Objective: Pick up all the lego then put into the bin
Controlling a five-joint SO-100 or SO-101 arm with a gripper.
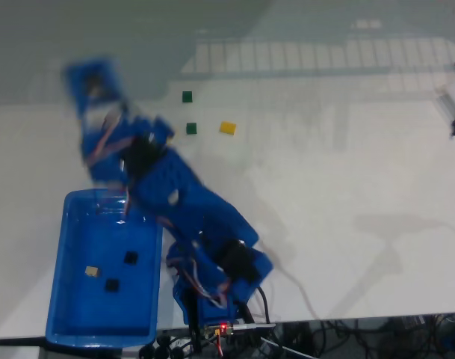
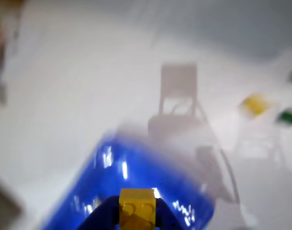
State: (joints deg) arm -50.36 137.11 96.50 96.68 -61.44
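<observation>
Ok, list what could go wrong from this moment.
1. The tool pinches the yellow brick along most of its sides, with only a little standing proud, but it might still slip out mid-swing.
2. In the wrist view the brick sits over the bin near its far rim; an early release could bounce it onto the table.
3. Both views are motion-blurred; a fast swing may overshoot.
</observation>
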